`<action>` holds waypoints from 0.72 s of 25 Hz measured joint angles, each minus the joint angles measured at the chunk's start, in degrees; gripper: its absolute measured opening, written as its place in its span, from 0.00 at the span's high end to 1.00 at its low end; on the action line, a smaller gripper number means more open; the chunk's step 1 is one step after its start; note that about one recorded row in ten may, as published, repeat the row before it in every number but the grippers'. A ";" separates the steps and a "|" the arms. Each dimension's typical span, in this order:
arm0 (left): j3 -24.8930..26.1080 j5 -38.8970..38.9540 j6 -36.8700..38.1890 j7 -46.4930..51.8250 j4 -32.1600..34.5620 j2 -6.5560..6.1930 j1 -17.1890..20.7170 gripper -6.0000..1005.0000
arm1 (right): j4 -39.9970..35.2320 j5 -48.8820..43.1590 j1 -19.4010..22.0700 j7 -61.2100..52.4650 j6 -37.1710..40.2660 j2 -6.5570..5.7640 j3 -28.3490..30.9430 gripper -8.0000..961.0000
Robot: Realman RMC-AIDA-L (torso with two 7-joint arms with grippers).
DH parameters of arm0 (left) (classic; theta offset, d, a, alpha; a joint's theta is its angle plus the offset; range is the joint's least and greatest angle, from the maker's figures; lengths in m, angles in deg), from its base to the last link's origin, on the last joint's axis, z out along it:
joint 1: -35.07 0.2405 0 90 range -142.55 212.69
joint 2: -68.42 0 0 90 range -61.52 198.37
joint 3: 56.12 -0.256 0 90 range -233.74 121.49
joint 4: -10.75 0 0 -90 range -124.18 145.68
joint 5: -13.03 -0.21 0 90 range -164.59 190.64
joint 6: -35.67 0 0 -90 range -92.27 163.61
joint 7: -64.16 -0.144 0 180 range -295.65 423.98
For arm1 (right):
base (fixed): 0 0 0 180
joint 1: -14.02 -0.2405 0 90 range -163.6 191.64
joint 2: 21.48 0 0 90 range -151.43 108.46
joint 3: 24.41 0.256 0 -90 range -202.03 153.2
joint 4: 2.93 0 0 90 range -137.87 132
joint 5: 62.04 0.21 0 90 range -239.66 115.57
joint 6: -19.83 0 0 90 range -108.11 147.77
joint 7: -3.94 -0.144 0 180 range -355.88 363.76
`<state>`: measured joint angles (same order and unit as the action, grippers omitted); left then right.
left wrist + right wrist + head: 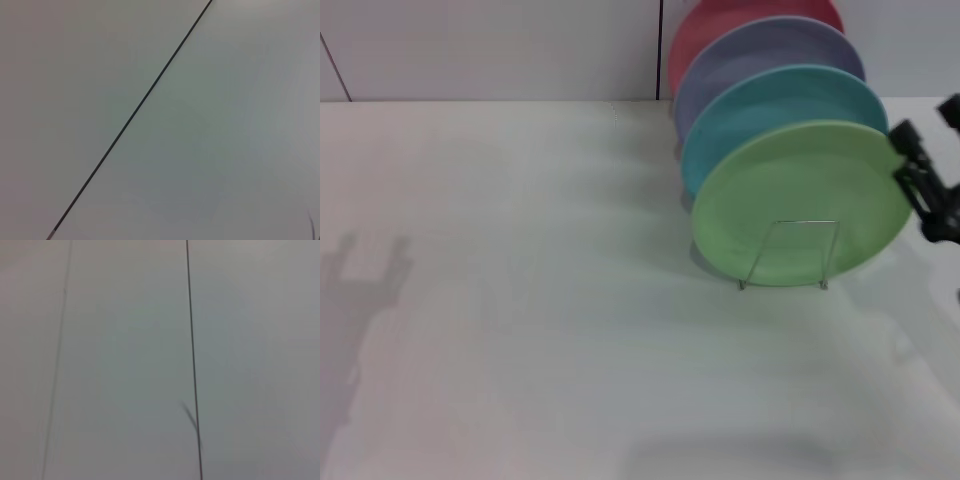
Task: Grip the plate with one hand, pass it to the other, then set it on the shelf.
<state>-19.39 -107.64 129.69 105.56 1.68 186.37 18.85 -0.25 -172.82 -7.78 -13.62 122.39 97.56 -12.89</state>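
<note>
The round, shallow, matte light-green plate (800, 195) stands upright on its edge in the right half of the head view, at the front of a row of four plates, its lower part held by the small rack of thin silver wire (790, 255), whose bent front loop crosses the plate's face and whose feet rest on the white table (520, 330). Directly behind it, and partly hidden by it, stands a light-blue plate (770, 100), then a lavender plate (750, 55), then a red plate (720, 25) at the upper edge of the frame, each overlapping the next. At the right edge of the frame the right arm's black gripper (920, 185) sits just beside the green plate's right rim; whether it touches the rim cannot be told, but its jaws are partly open. The left gripper appears in no view; only a soft grey shadow (365, 270) lies on the table at the left edge. Both wrist views show nothing but pale flat surface crossed by a thin dark seam (135, 112).
</note>
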 joint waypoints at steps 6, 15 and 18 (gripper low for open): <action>0.00 0.07 1.03 -0.97 1.79 0.01 -0.20 0.17 | 0.49 5.50 6.06 -2.47 15.72 0.15 5.63 0.40; 1.55 0.41 4.25 -13.18 4.18 0.03 0.32 0.17 | -0.98 22.37 10.81 -12.54 11.62 -0.03 15.21 0.40; 1.44 0.16 4.64 -17.99 5.52 0.02 0.51 0.17 | -1.85 25.90 10.28 -14.45 6.63 -0.10 15.70 0.40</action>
<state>-17.95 -107.49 134.33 87.57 7.20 186.39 19.37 -2.10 -146.91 2.50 -28.07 129.02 97.46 2.81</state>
